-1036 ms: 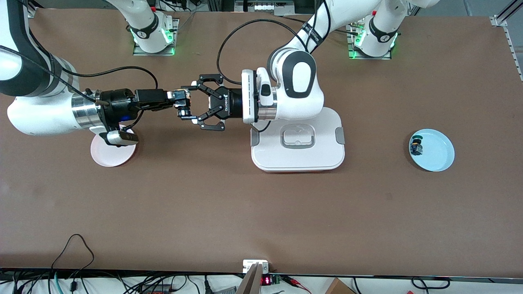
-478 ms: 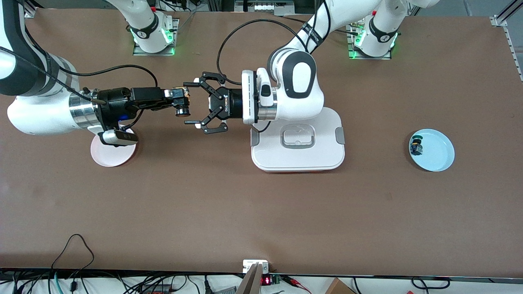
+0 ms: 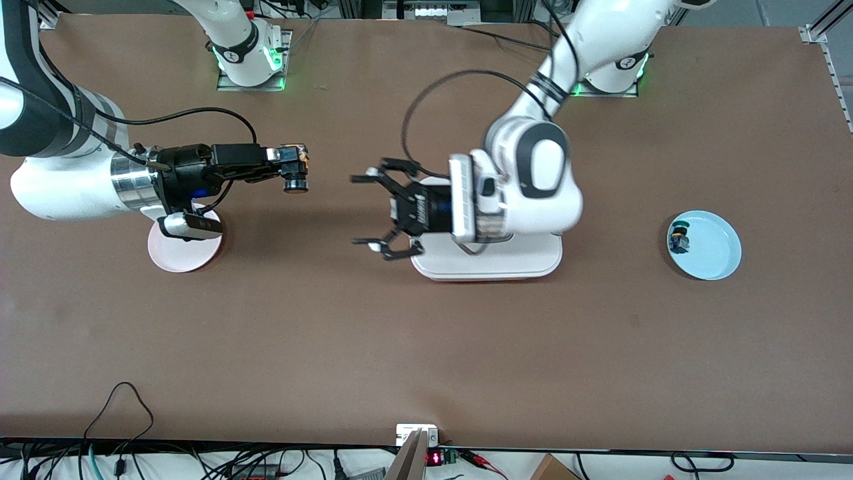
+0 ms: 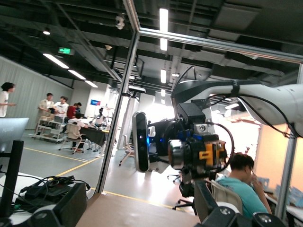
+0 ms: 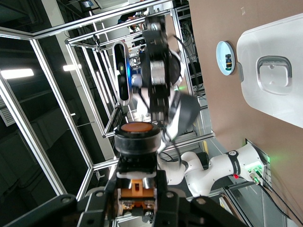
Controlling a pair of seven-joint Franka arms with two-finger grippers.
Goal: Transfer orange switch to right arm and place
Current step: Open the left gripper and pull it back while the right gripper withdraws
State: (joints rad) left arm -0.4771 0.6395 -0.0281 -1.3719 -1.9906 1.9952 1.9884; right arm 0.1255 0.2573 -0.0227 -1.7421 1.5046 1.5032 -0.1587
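The handover looks done: the right gripper point(image 3: 293, 167) is clamped on the orange switch point(image 3: 295, 181), holding it in the air over bare table beside the pink plate point(image 3: 174, 259), toward the middle of the table from it. The left gripper point(image 3: 373, 212) hangs with its fingers spread wide and nothing between them, over the table at the edge of the white lidded box point(image 3: 493, 260), well apart from the pink plate. What remains, I judge, is setting the switch down, probably on that plate.
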